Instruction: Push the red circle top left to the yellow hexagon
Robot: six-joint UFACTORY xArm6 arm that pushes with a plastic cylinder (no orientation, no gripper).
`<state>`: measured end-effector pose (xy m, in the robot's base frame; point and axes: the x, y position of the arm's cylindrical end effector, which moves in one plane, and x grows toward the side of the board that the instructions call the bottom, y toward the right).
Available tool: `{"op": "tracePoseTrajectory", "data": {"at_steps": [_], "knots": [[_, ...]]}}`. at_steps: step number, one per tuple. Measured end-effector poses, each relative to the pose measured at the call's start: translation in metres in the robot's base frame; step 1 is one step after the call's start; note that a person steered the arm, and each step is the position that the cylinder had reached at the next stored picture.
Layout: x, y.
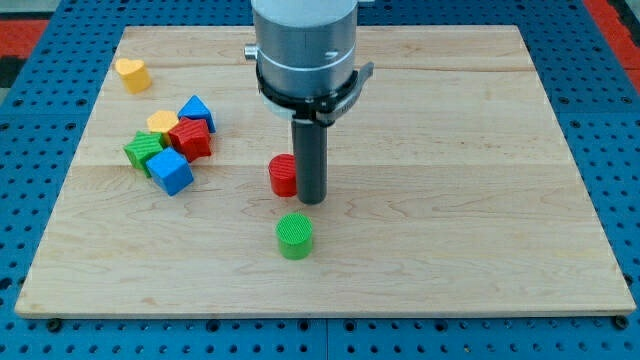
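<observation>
The red circle [283,175] lies near the middle of the wooden board [450,150]. My tip [312,201] stands right against the red circle's right side, at the view's right of it. The yellow hexagon [161,122] sits in a tight cluster at the view's left, up and to the left of the red circle. It is wedged between a blue triangular block [197,109], a red block [190,138] and a green block [145,150].
A blue cube [171,172] lies at the bottom of the cluster. A yellow heart [132,74] sits near the board's top left corner. A green circle [295,236] lies just below the red circle and my tip.
</observation>
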<state>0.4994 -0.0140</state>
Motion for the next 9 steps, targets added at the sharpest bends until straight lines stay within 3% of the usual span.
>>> {"op": "tracePoseTrajectory", "data": {"at_steps": [1, 4, 8, 9], "knots": [[0.002, -0.026], [-0.03, -0.026], [-0.168, -0.022], [-0.179, -0.024]]}}
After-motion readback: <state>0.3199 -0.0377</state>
